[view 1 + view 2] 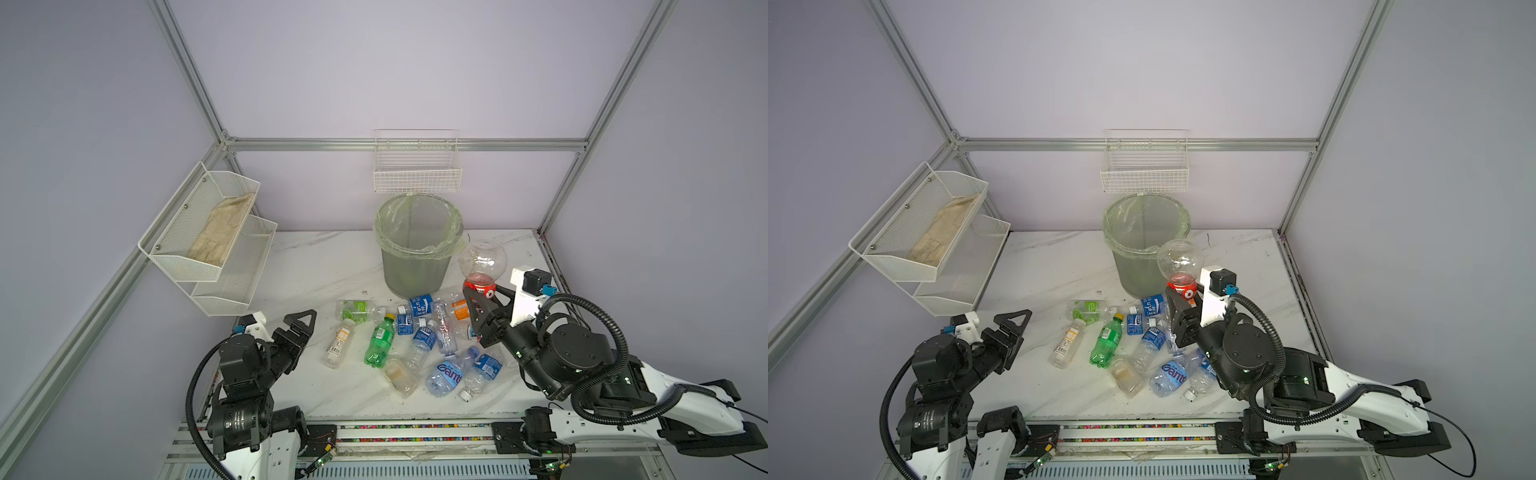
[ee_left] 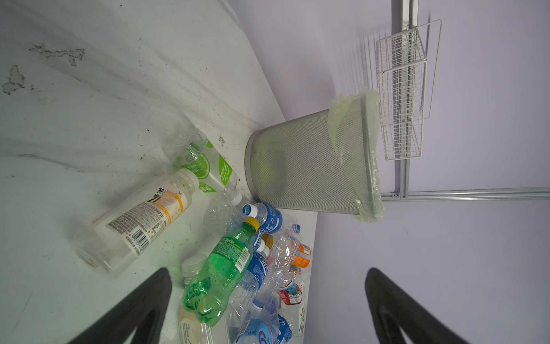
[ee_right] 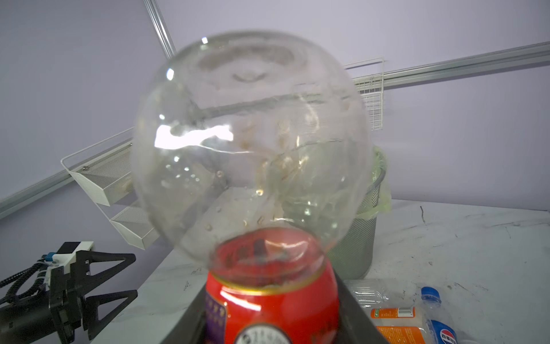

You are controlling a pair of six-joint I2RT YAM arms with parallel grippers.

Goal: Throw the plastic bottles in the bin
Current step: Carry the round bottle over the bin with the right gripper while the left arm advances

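Currently: carry step. Right gripper (image 1: 482,291), centre right of top view, clenched on red-labelled end of clear globe-shaped plastic bottle (image 1: 483,257), just right of round grey mesh bin (image 1: 415,272). Left gripper (image 1: 300,322), lower left, released. Next move: shift bottle over bin rim, let go.

The table (image 1: 316,266) is white marble with faint grey veins and dark specks. The bin (image 1: 415,274) is grey mesh with a translucent pale green liner. The round bottle (image 3: 247,143) is clear with a red, gold-edged label. The soda bottle (image 1: 379,340) is green with a yellow cap. The blue-label bottle (image 1: 421,305) and orange-label bottle (image 1: 460,311) are otherwise clear. The wire basket (image 1: 417,174) and mesh shelf (image 1: 226,291) are white, and the cloth (image 1: 222,232) is beige. The left gripper (image 3: 132,274) and right gripper (image 1: 484,294) are black. The wall (image 1: 415,62) is pale lilac.
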